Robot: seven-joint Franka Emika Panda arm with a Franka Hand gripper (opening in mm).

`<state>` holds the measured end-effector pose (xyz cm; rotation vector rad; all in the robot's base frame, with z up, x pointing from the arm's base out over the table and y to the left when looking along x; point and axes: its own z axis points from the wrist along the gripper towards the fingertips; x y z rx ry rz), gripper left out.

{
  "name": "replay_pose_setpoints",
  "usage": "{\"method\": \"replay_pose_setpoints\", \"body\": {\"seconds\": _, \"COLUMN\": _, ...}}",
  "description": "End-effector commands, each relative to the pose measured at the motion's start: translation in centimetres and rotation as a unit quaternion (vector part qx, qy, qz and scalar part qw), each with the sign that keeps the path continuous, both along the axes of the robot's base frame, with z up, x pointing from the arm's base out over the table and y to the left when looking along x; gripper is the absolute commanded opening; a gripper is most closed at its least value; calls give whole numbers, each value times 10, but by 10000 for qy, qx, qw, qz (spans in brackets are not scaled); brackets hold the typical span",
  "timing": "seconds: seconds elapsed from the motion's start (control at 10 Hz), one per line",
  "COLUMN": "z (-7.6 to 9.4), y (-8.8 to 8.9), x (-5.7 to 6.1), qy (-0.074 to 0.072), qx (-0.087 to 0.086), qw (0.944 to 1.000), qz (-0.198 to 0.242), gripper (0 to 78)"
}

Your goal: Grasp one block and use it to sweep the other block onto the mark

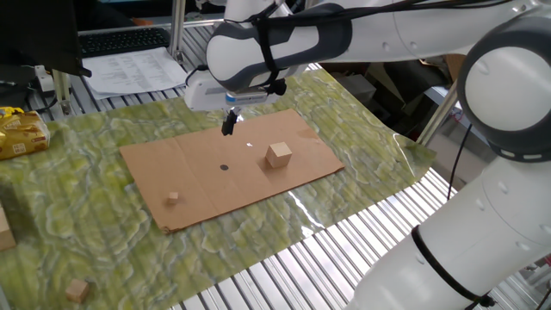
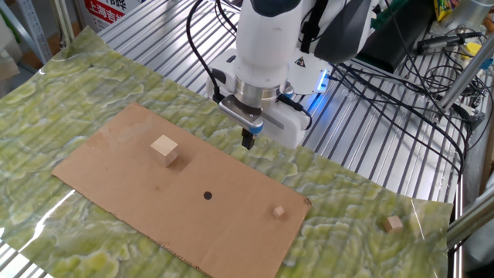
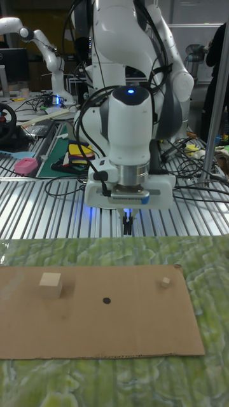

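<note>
The largest tan cube, the one block [image 1: 278, 155] [image 2: 164, 150] [image 3: 50, 284], rests on the brown cardboard [image 1: 198, 185]. The tiny cube, the other block [image 1: 173, 197] [image 2: 279, 211] [image 3: 165, 282], lies near the cardboard's opposite end. Between the two blocks is the mark [image 1: 225, 167] [image 2: 207, 195] [image 3: 106, 301], a black dot. My gripper [image 1: 229, 127] [image 2: 248, 142] [image 3: 128, 229] hangs above the cardboard's far edge, behind the mark. Its fingers are pressed together and hold nothing. It touches neither block.
A mid-sized tan cube [image 1: 77, 289] [image 2: 394, 224] lies off the cardboard on the green patterned cloth [image 1: 77, 232]. A yellow packet [image 1: 19, 133] sits at the cloth's left edge. Papers and a keyboard [image 1: 125, 40] lie behind on the metal slats. Cables [image 2: 401, 85] run near the robot base.
</note>
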<state>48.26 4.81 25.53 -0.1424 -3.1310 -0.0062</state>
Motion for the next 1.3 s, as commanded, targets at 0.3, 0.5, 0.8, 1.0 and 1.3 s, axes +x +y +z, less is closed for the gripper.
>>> {"method": "replay_pose_setpoints", "body": {"seconds": 0.3, "z": 2, "y": 0, "x": 1, "qy": 110, "qx": 33, "qw": 9954, "qz": 952, "gripper": 0}}
{"method": "replay_pose_setpoints", "body": {"seconds": 0.5, "z": 1, "y": -1, "x": 2, "qy": 148, "qx": -123, "qw": 9974, "qz": 693, "gripper": 0}}
{"method": "replay_pose_setpoints", "body": {"seconds": 0.8, "z": 0, "y": -1, "x": 2, "qy": 154, "qx": -189, "qw": 9978, "qz": 618, "gripper": 0}}
{"method": "replay_pose_setpoints", "body": {"seconds": 1.0, "z": 0, "y": -1, "x": 2, "qy": 157, "qx": -179, "qw": 9982, "qz": 558, "gripper": 0}}
{"method": "replay_pose_setpoints", "body": {"seconds": 1.3, "z": -3, "y": -7, "x": 1, "qy": 163, "qx": -178, "qw": 9982, "qz": 548, "gripper": 0}}
